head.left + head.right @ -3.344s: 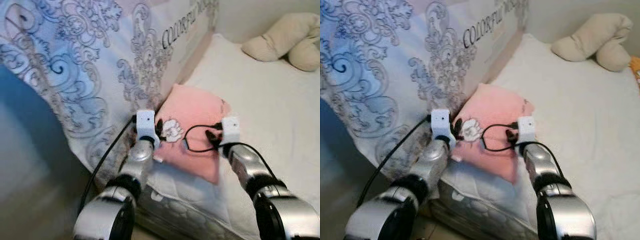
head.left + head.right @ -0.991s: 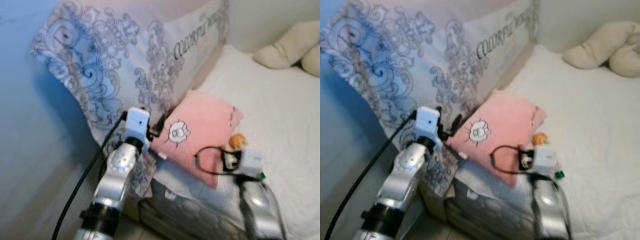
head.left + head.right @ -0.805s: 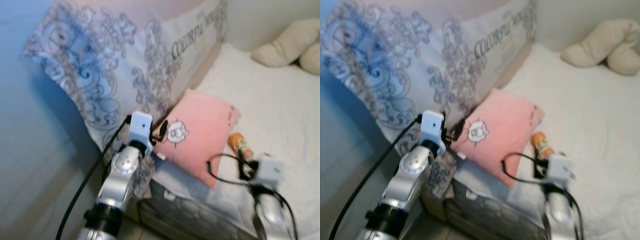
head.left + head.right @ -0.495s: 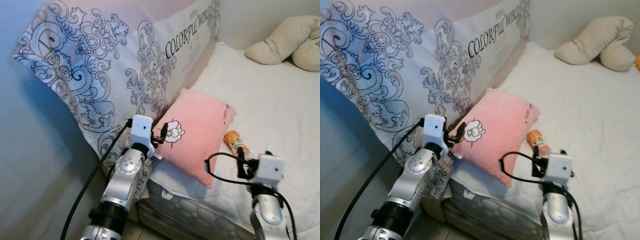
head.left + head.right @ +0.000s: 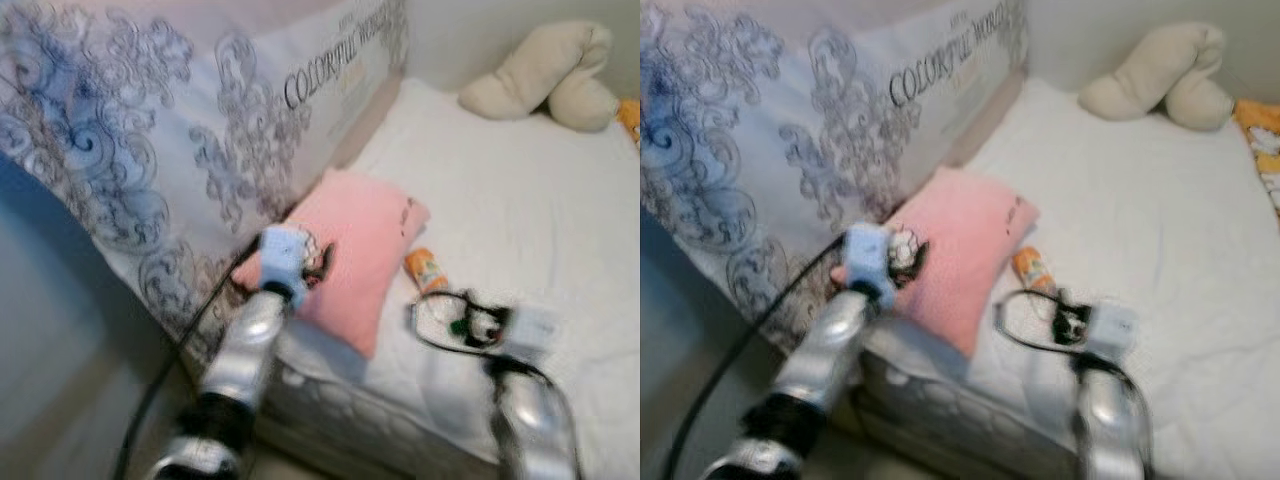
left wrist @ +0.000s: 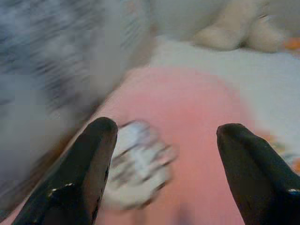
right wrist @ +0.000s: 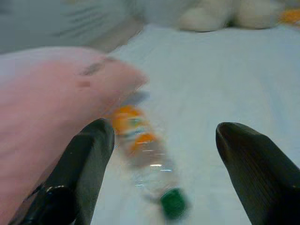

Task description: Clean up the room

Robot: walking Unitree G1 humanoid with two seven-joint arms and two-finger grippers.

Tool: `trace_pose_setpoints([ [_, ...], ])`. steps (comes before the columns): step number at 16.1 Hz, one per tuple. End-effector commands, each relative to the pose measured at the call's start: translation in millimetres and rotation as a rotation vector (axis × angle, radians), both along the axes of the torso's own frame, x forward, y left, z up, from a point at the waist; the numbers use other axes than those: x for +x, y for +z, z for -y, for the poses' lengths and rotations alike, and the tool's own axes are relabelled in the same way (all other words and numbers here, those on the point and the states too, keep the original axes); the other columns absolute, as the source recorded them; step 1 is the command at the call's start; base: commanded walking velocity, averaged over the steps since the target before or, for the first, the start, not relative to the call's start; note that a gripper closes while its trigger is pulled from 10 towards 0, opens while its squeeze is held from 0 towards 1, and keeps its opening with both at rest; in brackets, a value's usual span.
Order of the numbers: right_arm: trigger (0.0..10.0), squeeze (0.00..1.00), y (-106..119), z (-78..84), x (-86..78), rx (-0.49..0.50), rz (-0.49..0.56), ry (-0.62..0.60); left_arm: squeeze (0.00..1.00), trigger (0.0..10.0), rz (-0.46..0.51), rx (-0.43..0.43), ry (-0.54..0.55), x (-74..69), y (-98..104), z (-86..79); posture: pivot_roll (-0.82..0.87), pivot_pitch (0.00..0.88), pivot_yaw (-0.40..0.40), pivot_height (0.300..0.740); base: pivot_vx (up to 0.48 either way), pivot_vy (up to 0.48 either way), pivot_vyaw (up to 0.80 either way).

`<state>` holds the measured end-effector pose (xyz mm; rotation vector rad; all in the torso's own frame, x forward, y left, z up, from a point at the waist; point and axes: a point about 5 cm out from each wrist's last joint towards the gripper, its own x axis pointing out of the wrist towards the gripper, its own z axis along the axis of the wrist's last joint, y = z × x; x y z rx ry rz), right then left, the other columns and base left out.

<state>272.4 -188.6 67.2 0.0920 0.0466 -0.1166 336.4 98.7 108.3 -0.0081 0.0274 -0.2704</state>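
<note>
Right gripper [image 7: 159, 136], fingers spread, is aimed at the orange-labelled bottle [image 7: 147, 161] beside the pink pillow [image 5: 360, 240]; a closing grasp is judged next, while the left gripper [image 6: 161, 136] is held open at the pillow.

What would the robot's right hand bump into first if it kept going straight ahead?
Most likely the clear plastic bottle with the orange label and green cap, lying on the white bed beside the pink pillow. The open right hand points straight at it, though blur makes depth uncertain.
</note>
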Motion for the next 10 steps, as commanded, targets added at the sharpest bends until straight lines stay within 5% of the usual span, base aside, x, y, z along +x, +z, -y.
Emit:
trace_pose_setpoints([
  [1,10.0,0.00,-1,5.3,5.0,-0.018,-0.030,0.012,0.00,10.0,0.011,-0.020,-0.010,0.2,3,6.1,0.11,0.000,0.011,0.740,0.000,0.000,0.00],
  [5,10.0,0.00,5,15.5,34.9,-0.025,-0.066,0.031,0.00,10.0,0.194,0.109,-0.221,-16.7,28,0.4,0.18,0.081,-0.031,0.740,0.000,0.000,0.00],
  [9,10.0,0.00,15,26.4,62.3,-0.027,-0.099,0.023,0.00,10.0,0.251,0.262,-0.390,-43.9,40,-6.3,0.28,0.171,-0.086,0.740,0.000,0.000,0.00],
  [10,10.0,0.00,22,31.5,62.6,-0.051,-0.062,-0.004,0.00,10.0,0.251,0.233,-0.361,-46.1,42,-8.9,0.29,0.163,-0.088,0.740,0.000,0.000,0.00],
])
